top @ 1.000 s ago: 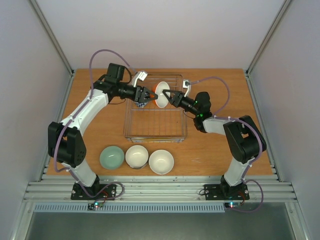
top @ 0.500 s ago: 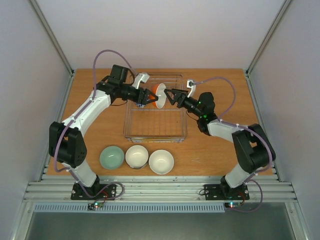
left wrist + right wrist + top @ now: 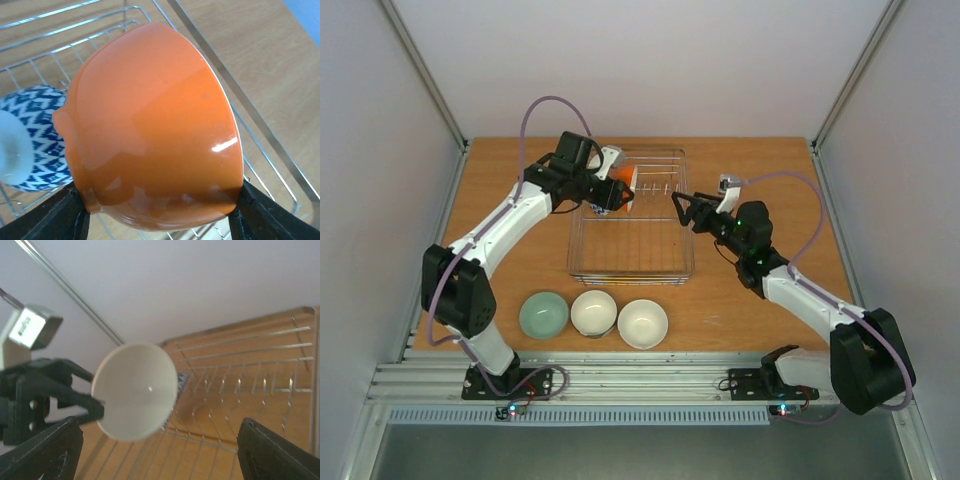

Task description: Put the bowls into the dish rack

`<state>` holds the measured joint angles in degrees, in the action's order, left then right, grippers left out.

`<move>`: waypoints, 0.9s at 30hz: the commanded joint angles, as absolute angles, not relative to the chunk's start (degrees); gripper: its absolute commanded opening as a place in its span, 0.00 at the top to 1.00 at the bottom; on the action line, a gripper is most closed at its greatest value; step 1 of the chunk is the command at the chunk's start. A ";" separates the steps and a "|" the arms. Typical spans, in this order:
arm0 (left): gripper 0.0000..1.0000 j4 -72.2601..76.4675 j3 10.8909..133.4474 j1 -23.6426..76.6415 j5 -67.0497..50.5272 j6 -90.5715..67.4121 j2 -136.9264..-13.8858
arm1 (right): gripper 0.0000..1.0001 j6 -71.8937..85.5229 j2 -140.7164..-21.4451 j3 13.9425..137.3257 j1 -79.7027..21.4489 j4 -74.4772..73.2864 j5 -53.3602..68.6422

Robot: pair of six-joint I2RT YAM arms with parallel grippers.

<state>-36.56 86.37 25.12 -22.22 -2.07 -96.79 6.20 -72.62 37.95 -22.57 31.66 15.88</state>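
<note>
Left wrist view, orange bowl (image 3: 150,125) clamped in left gripper (image 3: 608,192) over far left corner of dish rack (image 3: 630,278), blue-patterned bowl (image 3: 37,135) just beside, right gripper (image 3: 680,209) jaws wide apart, empty, near rack's right edge.

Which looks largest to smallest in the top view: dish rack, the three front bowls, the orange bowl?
1. dish rack
2. pale green bowl, middle white bowl, right white bowl: alike, no ranking
3. orange bowl: looks smallest, but it is side-on and partly hidden

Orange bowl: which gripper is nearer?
Left. The left gripper grips the orange bowl over the dish rack, far left; the right gripper stands open at its right edge, apart from the bowl.
</note>
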 commanded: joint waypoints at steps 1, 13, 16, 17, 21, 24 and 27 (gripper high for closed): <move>1.00 -34.61 89.94 26.32 -14.80 -0.89 -97.31 | 0.16 5.39 -67.82 34.13 -23.06 27.48 12.96; 1.00 -35.95 94.73 29.85 -6.96 -0.44 -101.15 | 0.16 4.32 -58.83 28.16 -27.27 21.29 9.65; 1.00 -36.57 95.80 30.25 -4.95 -0.37 -102.25 | 0.16 4.01 -56.76 26.72 -28.13 19.65 8.35; 1.00 -36.77 96.19 30.36 -4.40 -0.31 -102.67 | 0.16 4.08 -56.14 26.27 -28.37 19.34 8.13; 0.99 -37.48 97.77 31.11 -0.53 -0.09 -104.44 | 0.16 4.73 -54.54 24.47 -29.49 18.98 7.97; 1.00 -37.54 98.57 31.65 2.49 1.37 -105.68 | 0.16 4.82 -53.78 23.56 -30.37 18.61 7.56; 0.99 -37.62 99.09 32.04 3.43 2.08 -106.57 | 0.16 4.59 -52.95 23.17 -30.96 18.12 6.92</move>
<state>-39.20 96.55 31.18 -0.49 -0.05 -105.51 5.06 -54.46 23.92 -30.00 19.18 8.73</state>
